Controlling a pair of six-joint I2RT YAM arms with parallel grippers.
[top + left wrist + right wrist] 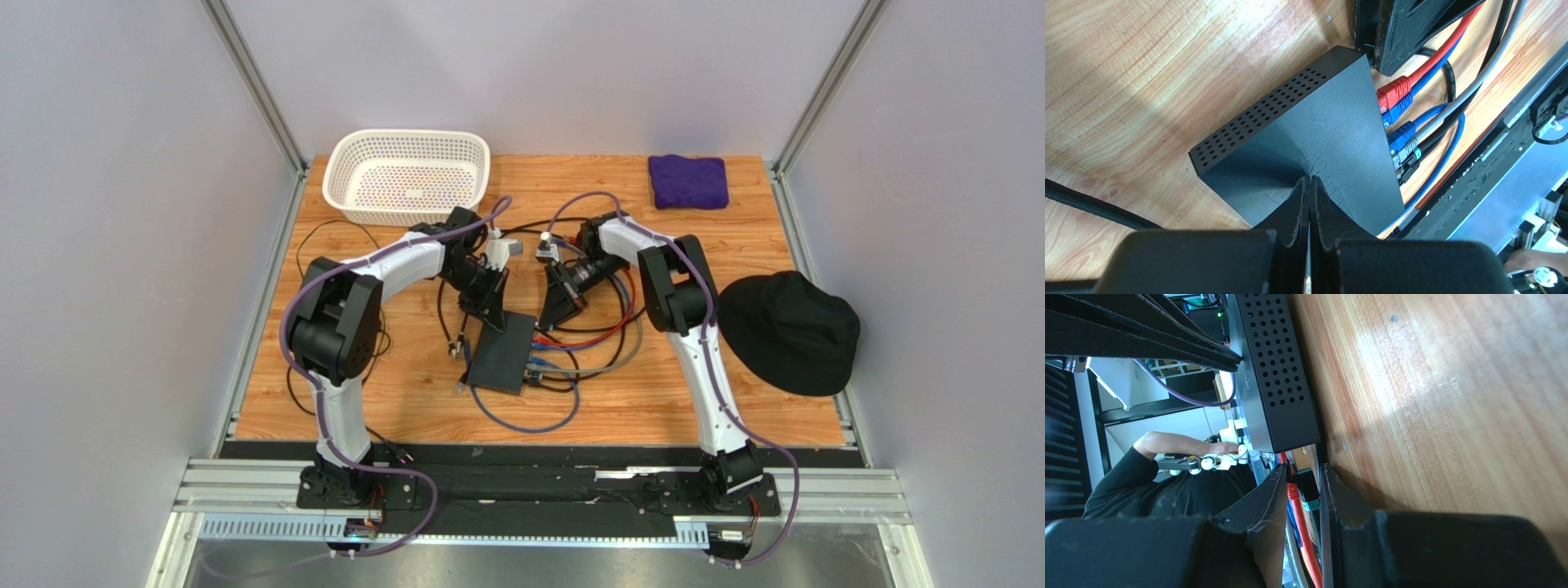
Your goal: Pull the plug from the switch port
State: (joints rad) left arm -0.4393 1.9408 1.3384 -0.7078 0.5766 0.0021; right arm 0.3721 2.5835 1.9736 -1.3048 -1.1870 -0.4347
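The flat black switch (503,353) lies mid-table, its perforated side showing in the wrist views (1315,122) (1275,373). Red (1393,92), blue and black plugs sit in the row of ports on its right edge. My left gripper (1310,179) is shut with nothing in it, tips pressed on the switch's top (496,319). My right gripper (1303,468) reaches the port edge from behind (550,322). Its fingers are drawn close around a black teal-tipped plug (1310,499), with the red plug beyond them.
A white basket (405,175) stands at the back left, a purple cloth (688,180) at the back right, a black hat (789,331) at the right. Red, blue and grey cables (577,349) loop right of the switch and in front of it.
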